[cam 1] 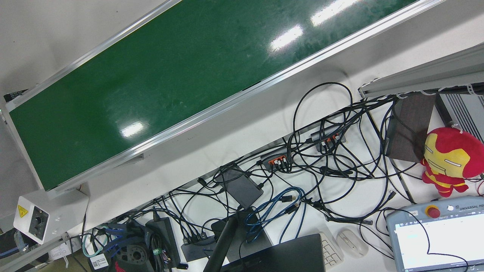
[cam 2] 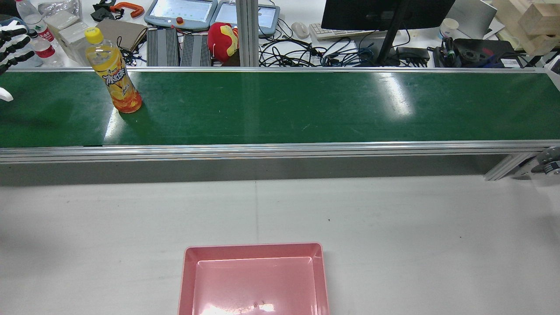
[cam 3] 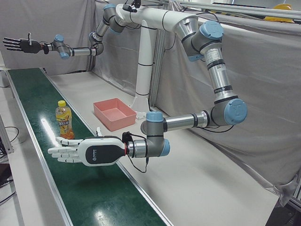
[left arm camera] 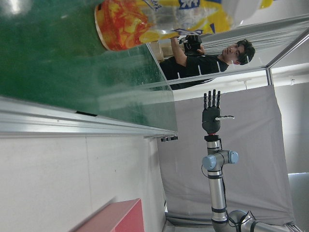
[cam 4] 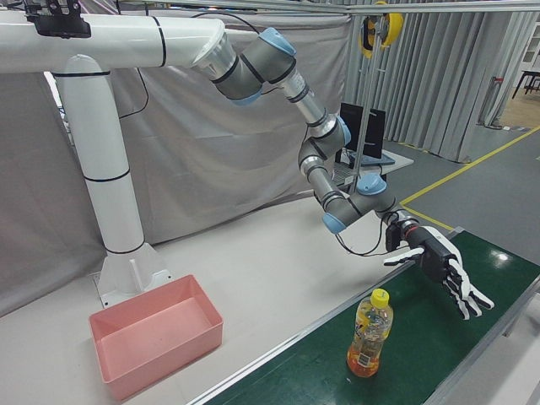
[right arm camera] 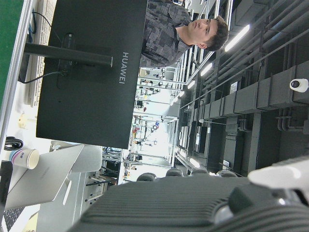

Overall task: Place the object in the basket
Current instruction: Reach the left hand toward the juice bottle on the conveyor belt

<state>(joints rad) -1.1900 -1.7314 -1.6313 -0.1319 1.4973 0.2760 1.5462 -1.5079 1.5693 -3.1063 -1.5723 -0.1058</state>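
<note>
Bottle [cam 3: 64, 122] stands upright on the green belt [cam 3: 56, 155]; left robot hand [cam 3: 80, 151] is held flat and empty beside it. A careless sideways approach could topple it, far from the pink basket [cam 3: 114, 113].

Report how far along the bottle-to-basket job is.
Done: nothing yet; the pink basket shows nothing in it. In hand: the left hand hovers open above the green belt close to the upright orange drink bottle, not touching it. The right hand is open and far off. Left: grasp the bottle, carry it over, and set it in the basket.
</note>
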